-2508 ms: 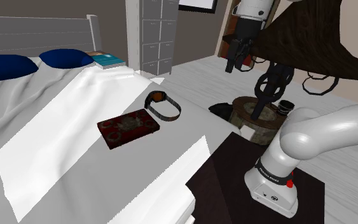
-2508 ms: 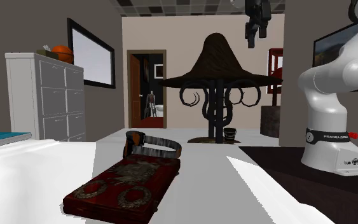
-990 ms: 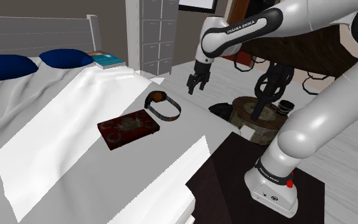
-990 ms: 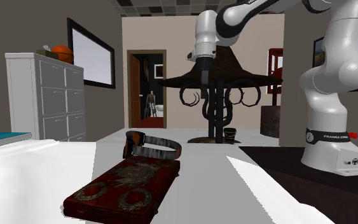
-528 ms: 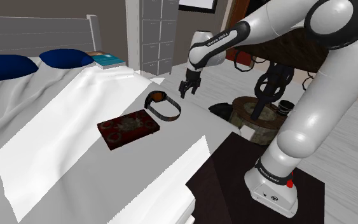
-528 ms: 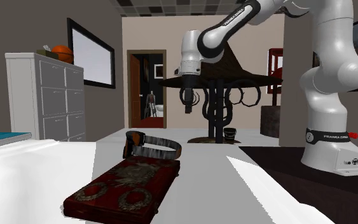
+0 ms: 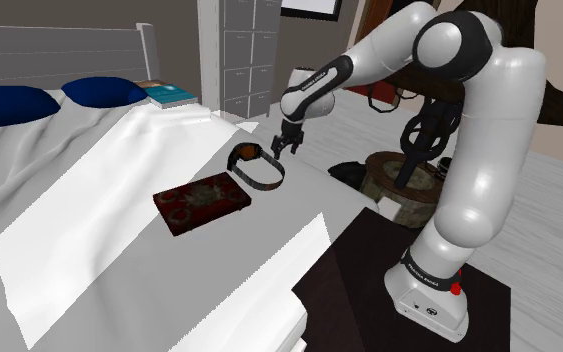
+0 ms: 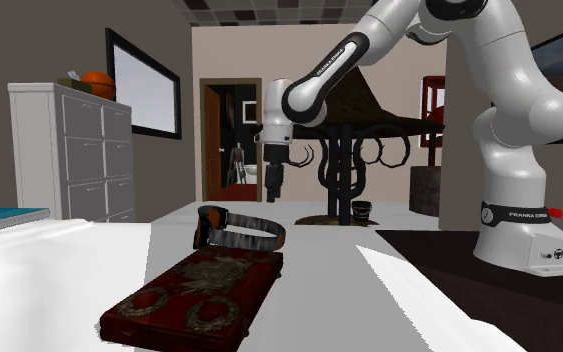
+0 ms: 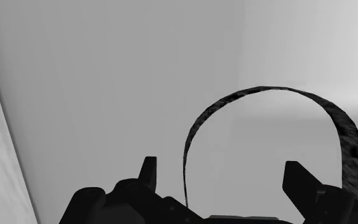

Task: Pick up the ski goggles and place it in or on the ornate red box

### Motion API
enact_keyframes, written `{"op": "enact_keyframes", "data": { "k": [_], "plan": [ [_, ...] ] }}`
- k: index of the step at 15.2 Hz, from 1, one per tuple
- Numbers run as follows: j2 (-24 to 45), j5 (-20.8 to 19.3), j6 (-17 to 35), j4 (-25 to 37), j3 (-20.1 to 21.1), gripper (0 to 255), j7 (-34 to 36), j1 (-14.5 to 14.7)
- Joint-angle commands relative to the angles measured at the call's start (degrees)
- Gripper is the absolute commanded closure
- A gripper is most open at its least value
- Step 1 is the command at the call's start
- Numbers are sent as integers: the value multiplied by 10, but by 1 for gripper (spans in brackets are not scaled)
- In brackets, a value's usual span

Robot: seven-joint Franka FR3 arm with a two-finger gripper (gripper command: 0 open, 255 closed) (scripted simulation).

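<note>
Goggles (image 7: 256,167) lay untouched on the bed (image 7: 89,200) as the gripper (image 7: 282,150), jaws apart, descended to their 2 o'clock in the shoulder view, so grasping probably came next.

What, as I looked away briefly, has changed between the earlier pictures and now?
The gripper swung down from high up, toward the shoulder view's left, and hangs open just above the ski goggles. Nothing was grasped. They and the ornate red box lie unmoved on the bed.
</note>
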Motion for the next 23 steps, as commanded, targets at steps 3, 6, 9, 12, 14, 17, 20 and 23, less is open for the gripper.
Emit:
{"op": "enact_keyframes", "data": {
  "k": [3, 6, 9, 12, 14, 17, 20, 23],
  "plan": [
    [89, 9, 15, 80, -2, 0, -10, -13],
    [113, 11, 26, 92, -1, 0, -12, -15],
    [131, 13, 42, 95, 1, 0, -13, -16],
    [147, 14, 55, 98, 2, 0, -14, -16],
    [148, 14, 55, 99, 2, 0, -14, -16],
    [148, 14, 55, 99, 2, 0, -14, -16],
    [147, 14, 54, 99, 2, 255, -14, -16],
    [147, 14, 54, 99, 2, 255, -14, -16]
  ]
}}
